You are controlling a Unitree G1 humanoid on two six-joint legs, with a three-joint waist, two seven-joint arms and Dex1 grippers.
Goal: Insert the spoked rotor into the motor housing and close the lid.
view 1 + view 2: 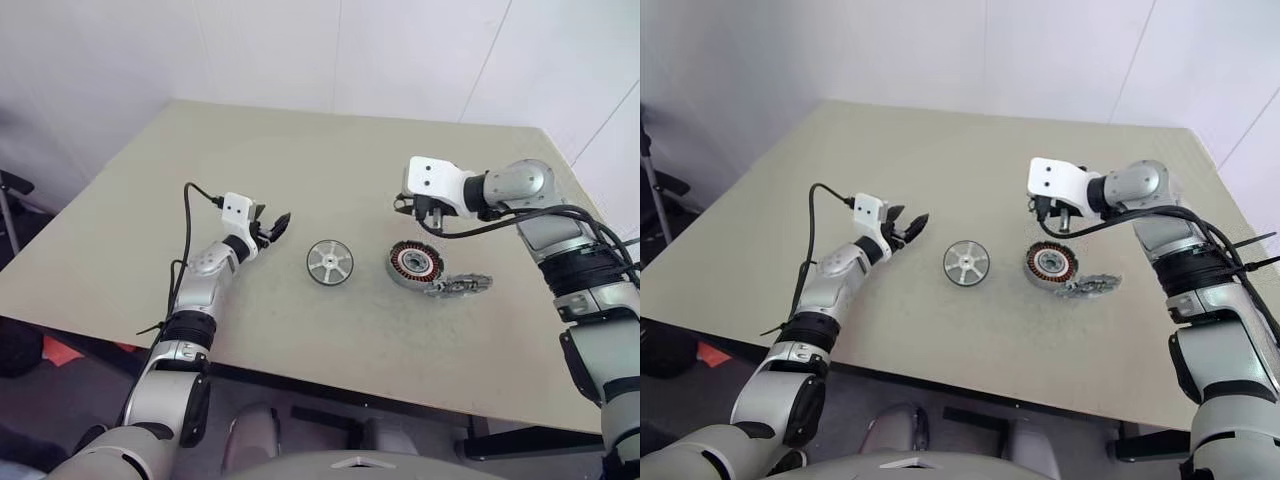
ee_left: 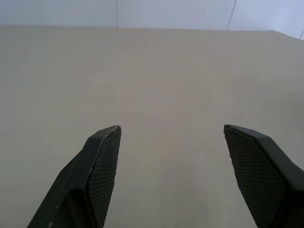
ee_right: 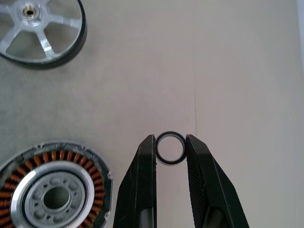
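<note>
I am counting three motor parts lying on the tabletop (image 1: 300,160): one spoked rotor (image 1: 330,263), one motor housing (image 1: 413,265) showing copper windings, and one lid (image 1: 459,286) touching the housing. My right gripper (image 3: 170,142) is pinching one small black ring (image 3: 170,148). My left gripper (image 1: 274,228) is hovering spread and empty.

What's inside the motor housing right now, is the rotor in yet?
No. The motor housing shows bare copper windings and an open central hub; the spoked rotor lies apart on the table. Beneath the housing is hidden.
</note>
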